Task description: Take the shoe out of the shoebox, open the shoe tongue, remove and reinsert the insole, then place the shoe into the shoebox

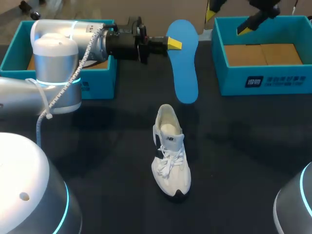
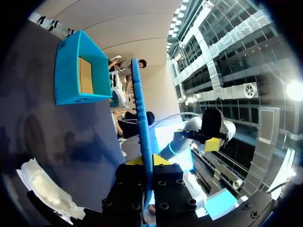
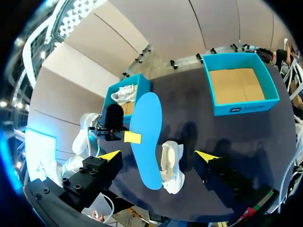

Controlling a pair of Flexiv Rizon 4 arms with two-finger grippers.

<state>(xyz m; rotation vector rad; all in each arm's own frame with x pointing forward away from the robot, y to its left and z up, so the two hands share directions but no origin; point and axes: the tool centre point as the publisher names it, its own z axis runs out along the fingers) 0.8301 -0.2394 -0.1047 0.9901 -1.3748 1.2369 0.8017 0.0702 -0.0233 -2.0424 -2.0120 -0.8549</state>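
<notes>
A blue insole [image 1: 184, 63] hangs in the air above the back of the table, with my left gripper [image 1: 170, 43] shut on one long edge. In the left wrist view the insole [image 2: 141, 127] shows edge-on between the fingers of that gripper [image 2: 147, 161]. The white shoe [image 1: 170, 152] lies on the black table below it, tongue pulled up and opening empty. My right gripper [image 1: 228, 20] hangs open, high over the empty right shoebox [image 1: 263, 80]. From the right wrist view, the shoe [image 3: 171, 163] lies far below its open gripper [image 3: 158, 156].
A second blue shoebox [image 1: 97, 80] stands at the back left, mostly hidden behind my left arm; the right wrist view shows another white shoe [image 3: 124, 93] inside it. The black tabletop [image 1: 243, 146] is bare around the shoe.
</notes>
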